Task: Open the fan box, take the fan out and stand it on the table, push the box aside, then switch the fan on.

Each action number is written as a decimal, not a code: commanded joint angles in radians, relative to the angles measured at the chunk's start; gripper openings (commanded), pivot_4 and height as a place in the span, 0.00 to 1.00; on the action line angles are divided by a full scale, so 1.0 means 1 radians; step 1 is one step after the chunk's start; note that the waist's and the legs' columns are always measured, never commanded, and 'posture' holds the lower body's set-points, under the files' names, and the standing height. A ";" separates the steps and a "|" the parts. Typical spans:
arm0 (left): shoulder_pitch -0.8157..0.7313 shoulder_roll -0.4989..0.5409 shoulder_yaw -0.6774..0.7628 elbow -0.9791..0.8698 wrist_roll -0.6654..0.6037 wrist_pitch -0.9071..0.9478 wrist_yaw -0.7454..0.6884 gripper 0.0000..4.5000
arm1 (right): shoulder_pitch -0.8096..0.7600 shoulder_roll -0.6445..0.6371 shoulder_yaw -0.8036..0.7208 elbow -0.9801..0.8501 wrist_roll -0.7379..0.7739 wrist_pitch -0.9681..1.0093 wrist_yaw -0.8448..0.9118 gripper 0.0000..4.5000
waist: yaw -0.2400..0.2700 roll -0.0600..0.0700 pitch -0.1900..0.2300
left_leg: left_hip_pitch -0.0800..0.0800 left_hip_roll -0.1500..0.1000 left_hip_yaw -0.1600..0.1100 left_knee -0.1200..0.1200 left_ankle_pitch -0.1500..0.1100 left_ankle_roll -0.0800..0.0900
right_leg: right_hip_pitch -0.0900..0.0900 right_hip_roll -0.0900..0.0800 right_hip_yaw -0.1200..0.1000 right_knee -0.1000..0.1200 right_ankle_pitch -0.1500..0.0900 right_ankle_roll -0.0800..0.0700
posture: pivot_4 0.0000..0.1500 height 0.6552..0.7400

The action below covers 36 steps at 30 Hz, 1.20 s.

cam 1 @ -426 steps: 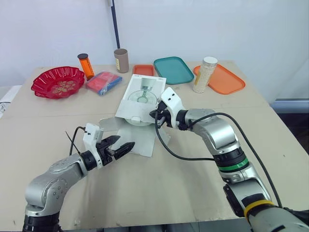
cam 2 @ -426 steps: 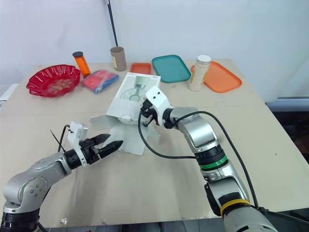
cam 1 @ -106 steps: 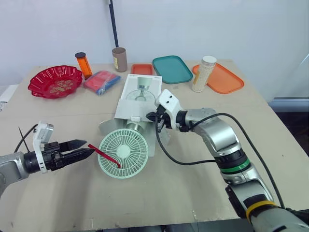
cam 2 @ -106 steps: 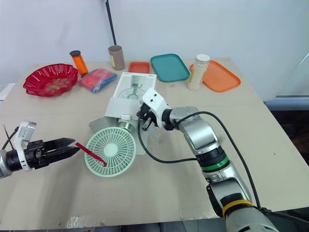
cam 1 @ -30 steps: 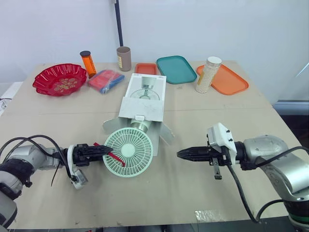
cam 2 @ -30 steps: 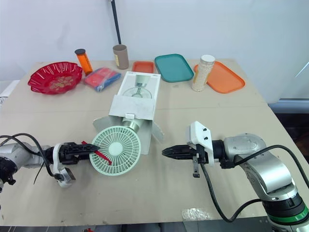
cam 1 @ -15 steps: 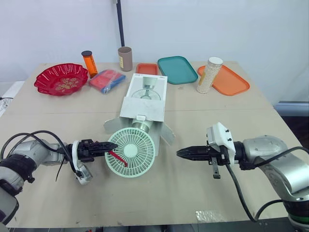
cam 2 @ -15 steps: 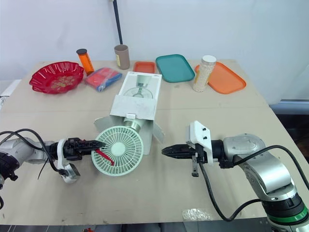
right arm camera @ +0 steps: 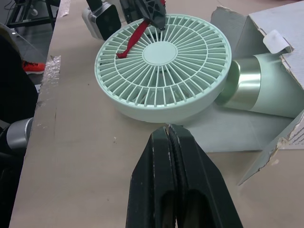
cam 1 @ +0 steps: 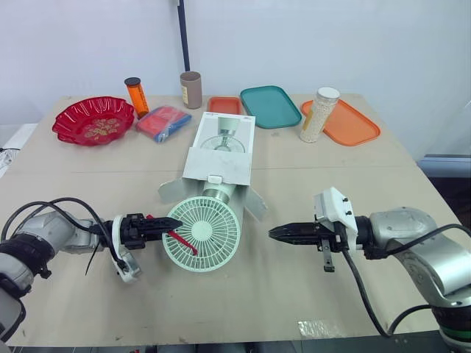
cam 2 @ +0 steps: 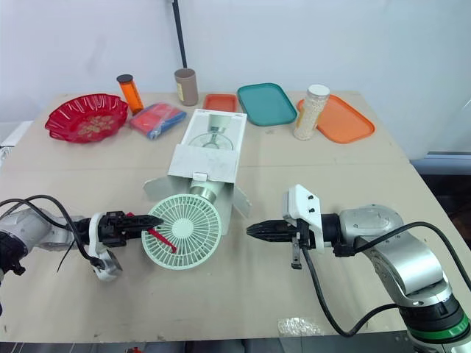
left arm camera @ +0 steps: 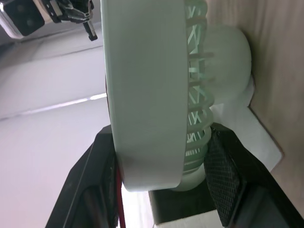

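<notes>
The pale green fan (cam 1: 202, 233) lies on the table with its round head facing up and its stem (right arm camera: 256, 90) still inside the open white fan box (cam 1: 221, 147). A red strap (cam 1: 176, 237) crosses the grille. My left gripper (cam 1: 163, 227) is at the head's left edge, shut on the fan's rim (left arm camera: 142, 90), with one finger (left arm camera: 223, 175) on each side. My right gripper (cam 1: 278, 234) hovers shut just right of the fan head, pointing at it and not touching it.
Along the back of the table stand a red bowl (cam 1: 93, 121), an orange bottle (cam 1: 134, 95), a brown cup (cam 1: 190, 89), a blue and red packet (cam 1: 163, 121), a small orange tray (cam 1: 222, 105), a teal tray (cam 1: 269, 105), a jar (cam 1: 316, 114) and an orange tray (cam 1: 346, 121).
My left gripper has moved right onto the fan's rim, and the fan head has shifted slightly right with it. The right gripper has moved away from the box.
</notes>
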 commanded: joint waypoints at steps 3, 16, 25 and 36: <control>0.068 0.069 0.075 -0.111 -0.111 -0.048 -0.070 0.46 | 0.016 -0.038 -0.015 -0.017 -0.010 -0.035 0.037 0.00 | 0.000 0.000 0.000 | 0.000 0.000 0.000 0.000 0.000 0.000 | 0.000 0.000 0.000 0.000 0.000 0.000 | 1.00 1.00; 0.356 0.148 0.314 -0.307 -0.571 -0.180 -0.457 0.46 | 0.006 -0.053 0.006 0.034 -0.031 -0.067 0.083 0.00 | -0.001 0.000 -0.001 | 0.001 0.001 0.002 0.002 -0.001 0.002 | 0.000 0.001 0.000 0.000 0.000 0.000 | 1.00 1.00; 0.597 0.229 0.461 -0.455 -0.991 -0.199 -0.734 0.46 | -0.014 -0.044 0.034 0.058 -0.045 -0.087 0.112 0.00 | -0.001 0.000 -0.001 | 0.001 0.003 0.003 0.002 -0.001 0.002 | 0.000 0.001 0.000 0.001 0.000 0.000 | 1.00 1.00; 0.963 0.237 0.709 -0.645 -1.416 0.014 -1.014 0.46 | -0.075 0.009 0.105 0.124 -0.077 -0.135 0.141 0.00 | -0.001 0.001 -0.001 | 0.005 0.004 0.004 0.003 -0.002 0.004 | 0.004 0.002 0.000 0.000 0.000 -0.001 | 1.00 1.00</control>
